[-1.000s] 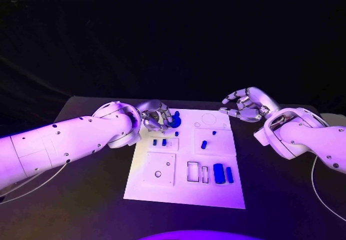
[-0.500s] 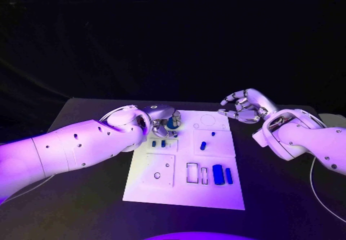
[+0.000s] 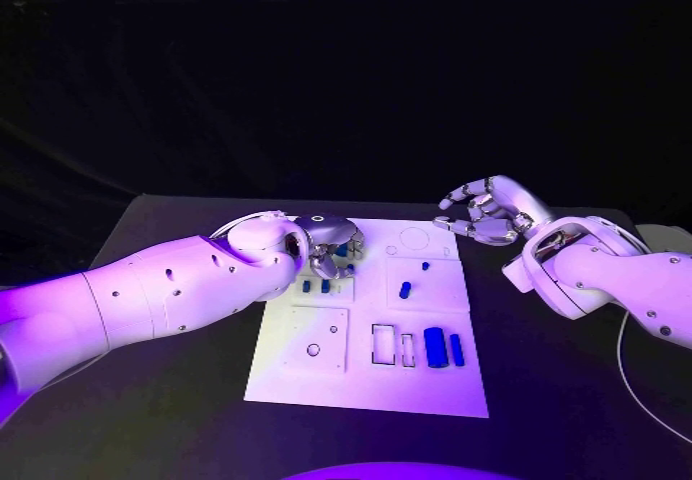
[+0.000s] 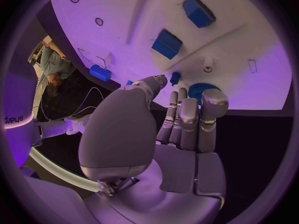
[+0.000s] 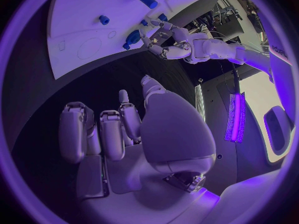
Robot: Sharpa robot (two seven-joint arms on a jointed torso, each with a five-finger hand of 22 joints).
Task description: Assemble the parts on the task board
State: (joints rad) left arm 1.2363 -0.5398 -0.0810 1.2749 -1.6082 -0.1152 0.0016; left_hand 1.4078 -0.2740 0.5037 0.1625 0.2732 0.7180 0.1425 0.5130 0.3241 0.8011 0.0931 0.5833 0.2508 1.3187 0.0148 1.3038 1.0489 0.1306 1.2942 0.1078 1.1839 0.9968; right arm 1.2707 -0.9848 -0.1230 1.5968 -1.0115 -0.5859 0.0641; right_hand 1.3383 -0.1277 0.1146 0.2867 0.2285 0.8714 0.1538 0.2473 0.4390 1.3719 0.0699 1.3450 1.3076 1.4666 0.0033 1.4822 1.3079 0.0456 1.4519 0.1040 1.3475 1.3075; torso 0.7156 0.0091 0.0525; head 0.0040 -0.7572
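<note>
The left hand (image 3: pixel 329 243), fingers curled, is placed over the task board (image 3: pixel 378 375) at its 11 o'clock corner; whether the round blue part (image 4: pixel 201 90) is gripped cannot be told. The right hand (image 3: pixel 483 212) is held loosely curled, gripping nothing, at 1 o'clock.

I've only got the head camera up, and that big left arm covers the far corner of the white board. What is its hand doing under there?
Observer: The left wrist view shows the left hand with its fingers curled side by side, tips at a round blue part near the task board's edge. I cannot tell whether it grips it.
Operator: Is anything else blue beside it?
Observer: Yes, a small blue peg stands just off the thumb tip.
Operator: And is the other hand holding something?
Observer: No. The right wrist view shows the right hand with an empty palm, over the black table beside the board.
</note>
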